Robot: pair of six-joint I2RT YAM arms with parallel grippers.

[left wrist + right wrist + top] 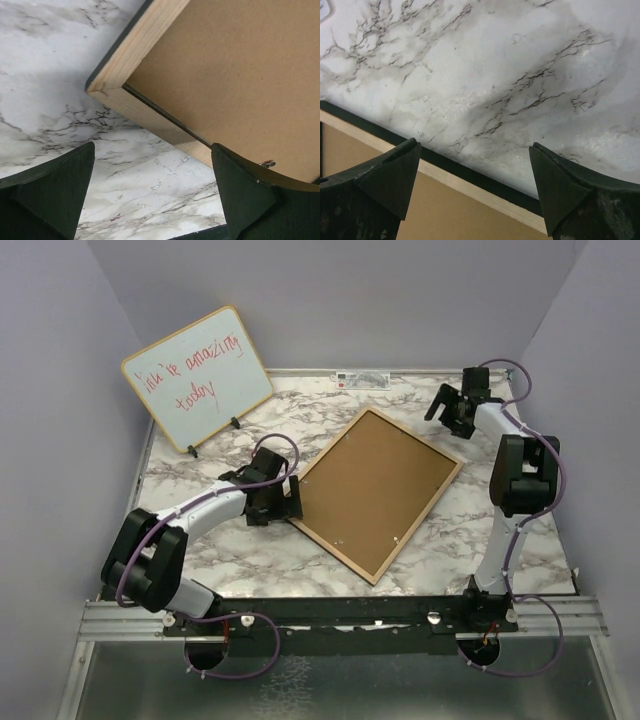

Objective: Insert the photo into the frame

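Leaning at the far left, a wood-edged whiteboard with red handwriting stood on the glossy, grey-veined marble table. Nearer and to its right, the left gripper hung released, its blunt black wedge-shaped fingers spread wide with nothing between them. It pointed at the leftmost corner of the frame, which lay flat and skewed mid-table, its pale grainy wood rails facing up around a matte brown backing board. Furthest right, the right gripper hovered equally spread and empty over bare marble just beyond the frame's far-right rail.
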